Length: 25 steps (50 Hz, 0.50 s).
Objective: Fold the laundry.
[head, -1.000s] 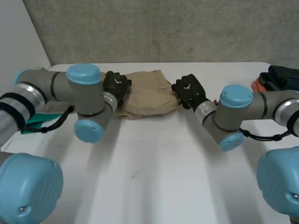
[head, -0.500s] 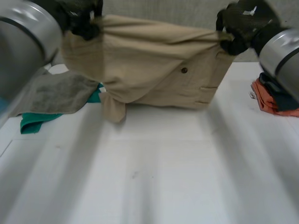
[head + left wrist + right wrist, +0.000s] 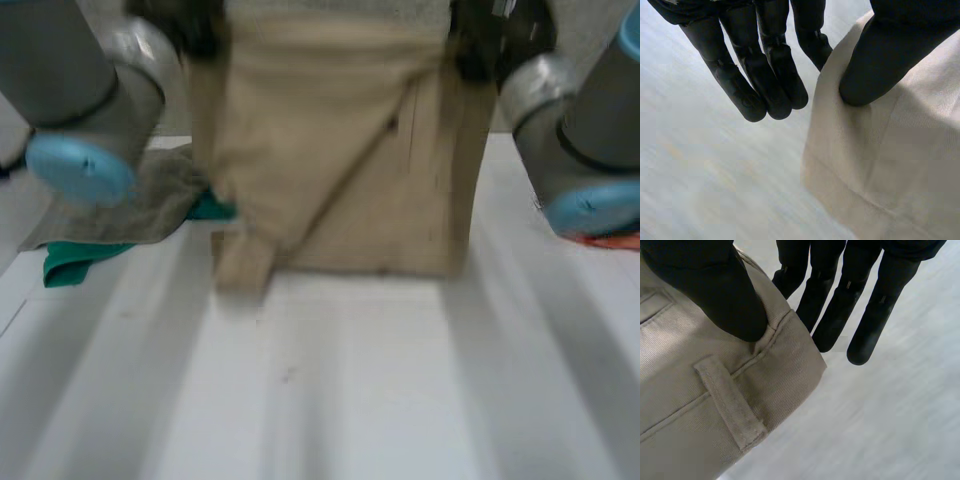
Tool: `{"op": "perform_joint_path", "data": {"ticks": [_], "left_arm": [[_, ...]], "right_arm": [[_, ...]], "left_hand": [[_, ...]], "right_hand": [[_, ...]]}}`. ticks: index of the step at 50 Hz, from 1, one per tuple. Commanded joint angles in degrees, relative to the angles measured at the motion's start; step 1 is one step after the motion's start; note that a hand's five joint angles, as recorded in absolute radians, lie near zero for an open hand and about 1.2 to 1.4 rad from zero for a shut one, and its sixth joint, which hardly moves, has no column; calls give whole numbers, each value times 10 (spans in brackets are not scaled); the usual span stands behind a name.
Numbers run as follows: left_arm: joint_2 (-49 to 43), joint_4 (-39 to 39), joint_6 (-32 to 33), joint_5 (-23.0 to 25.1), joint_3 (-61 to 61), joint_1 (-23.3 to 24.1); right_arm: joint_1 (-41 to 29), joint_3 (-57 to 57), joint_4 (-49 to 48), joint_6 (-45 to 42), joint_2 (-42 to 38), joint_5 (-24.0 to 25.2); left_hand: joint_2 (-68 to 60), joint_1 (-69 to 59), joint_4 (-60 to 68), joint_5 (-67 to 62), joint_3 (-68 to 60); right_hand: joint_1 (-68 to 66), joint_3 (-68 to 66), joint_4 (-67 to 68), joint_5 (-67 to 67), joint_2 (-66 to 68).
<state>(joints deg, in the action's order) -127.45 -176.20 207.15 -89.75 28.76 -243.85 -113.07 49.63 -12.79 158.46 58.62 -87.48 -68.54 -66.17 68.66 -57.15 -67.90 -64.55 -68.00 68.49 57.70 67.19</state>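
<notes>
Since half a second ago my two arms have drawn closer together, and the beige shorts (image 3: 330, 160) now hang narrower, with a diagonal crease. My left hand (image 3: 890, 50) pinches one top corner, thumb pressed on the cloth against the fingers behind it. My right hand (image 3: 715, 290) clamps the other at the waistband, just above a belt loop (image 3: 730, 400). The shorts hang straight down from both hands, waistband running down the side from my right hand, lower edge close to the white table (image 3: 350, 400); whether it touches I cannot tell. Laying them flat will likely mean lowering both hands evenly. The twill looks stiff, matte, seamed.
</notes>
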Motion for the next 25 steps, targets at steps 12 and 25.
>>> {"op": "perform_joint_path", "data": {"ticks": [12, 25], "left_arm": [[121, -158, -68, -3, 169, -20], [55, -156, -51, 19, 498, -8]], "right_arm": [[-22, 68, -98, 25, 57, -30], [-28, 334, -91, -14, -17, 20]], "left_hand": [[-115, -138, 113, -128, -121], [-115, -138, 113, -128, -121]], "right_hand": [[-155, -120, 115, 123, 128], [-155, -120, 115, 123, 128]]}}
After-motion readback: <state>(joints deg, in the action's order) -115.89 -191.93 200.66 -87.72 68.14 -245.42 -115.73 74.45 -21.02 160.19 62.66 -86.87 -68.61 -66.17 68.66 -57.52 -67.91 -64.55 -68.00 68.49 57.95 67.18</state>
